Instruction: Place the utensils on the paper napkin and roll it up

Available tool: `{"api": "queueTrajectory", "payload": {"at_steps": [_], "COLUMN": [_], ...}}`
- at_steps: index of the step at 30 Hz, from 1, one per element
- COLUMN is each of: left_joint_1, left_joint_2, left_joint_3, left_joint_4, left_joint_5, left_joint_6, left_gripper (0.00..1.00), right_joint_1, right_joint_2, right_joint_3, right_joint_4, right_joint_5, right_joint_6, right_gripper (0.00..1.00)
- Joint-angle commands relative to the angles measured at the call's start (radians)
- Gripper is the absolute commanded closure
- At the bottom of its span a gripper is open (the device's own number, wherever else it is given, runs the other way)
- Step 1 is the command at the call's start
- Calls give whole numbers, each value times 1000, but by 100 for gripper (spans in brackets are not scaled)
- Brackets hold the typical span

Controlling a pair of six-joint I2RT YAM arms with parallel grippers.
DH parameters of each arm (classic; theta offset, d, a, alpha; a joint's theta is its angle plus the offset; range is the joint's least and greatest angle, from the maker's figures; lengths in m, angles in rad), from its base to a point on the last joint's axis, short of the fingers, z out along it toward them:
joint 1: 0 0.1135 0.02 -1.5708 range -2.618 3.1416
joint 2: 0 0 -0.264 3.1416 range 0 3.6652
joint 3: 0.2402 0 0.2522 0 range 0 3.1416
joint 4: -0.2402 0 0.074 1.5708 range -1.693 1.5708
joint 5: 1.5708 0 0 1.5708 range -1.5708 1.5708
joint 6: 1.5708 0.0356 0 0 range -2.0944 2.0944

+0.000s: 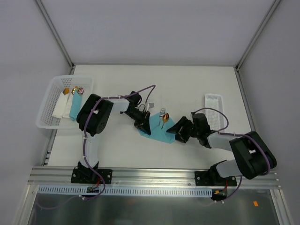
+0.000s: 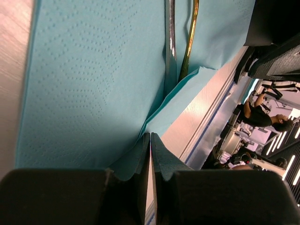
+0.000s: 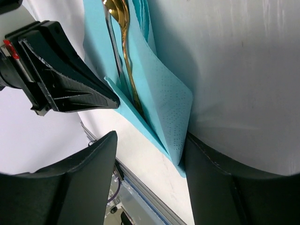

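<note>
Left end effector: jaws closed to a thin slit, pinching an edge of the napkin right at the fingertips.

Napkin: a thin turquoise-blue paper napkin with a dotted embossed pattern lies flat on the bench. It spreads out ahead of the left end effector, and one flap is folded up from the pinched edge.

Utensils: two slim utensils, one gold-coloured and one silver-coloured, lie side by side on the paper napkin, straight ahead of the left end effector. Their near ends are tucked under the folded flap. In the top view their heads stick out past the napkin's far edge.

Right end effector: jaws spread wide and holding nothing. It is low over the bench at the napkin's other side, facing the left end effector.

Fold seen from the right wrist: the raised turquoise flap stands between the two fingers, wrapped over the utensil handles. Its corner reaches the finger on the right of that view. I cannot tell whether they touch.

Bench: white, matte surface.

Basket: a white plastic lattice basket sits well off to the outer side of the left arm, holding a turquoise roll and white rolls.

Tray: a small white rectangular lattice tray lies beyond the right end effector, apart from the napkin.
</note>
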Motion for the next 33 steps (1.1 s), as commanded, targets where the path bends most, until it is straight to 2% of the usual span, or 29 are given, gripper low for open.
{"api": "queueTrajectory", "payload": {"at_steps": [1, 6, 8, 11, 16, 25, 28, 29, 33], "left_joint_1": [10, 13, 14, 16, 16, 15, 16, 18, 21], "left_joint_2": [30, 23, 24, 26, 27, 37, 38, 38, 24], "left_joint_3": [-24, -35, -33, -33, -35, -33, -35, -35, -42], "left_joint_4": [13, 15, 17, 18, 20, 26, 27, 29, 35], "left_joint_5": [-57, -59, -61, -59, -57, -50, -45, -45, -44], "left_joint_6": [14, 16, 13, 11, 11, 5, 0, -3, -7], "left_gripper": [94, 94, 94, 94, 94, 94, 94, 94, 94], "right_joint_1": [15, 16, 16, 18, 18, 21, 19, 18, 18], "right_joint_2": [-6, -37, -46, -74, -172, -195, -172, -163, -118], "right_joint_3": [-53, -96, -113, -150, -167, -156, -138, -130, -92], "right_joint_4": [-61, -46, -55, -79, -139, -83, -60, -60, -61], "right_joint_5": [53, 53, 53, 70, 139, 237, 254, 251, 243], "right_joint_6": [3, 51, 88, 102, 103, 112, 86, 80, 54], "right_gripper": [39, 39, 45, 48, 48, 48, 55, 64, 80]}}
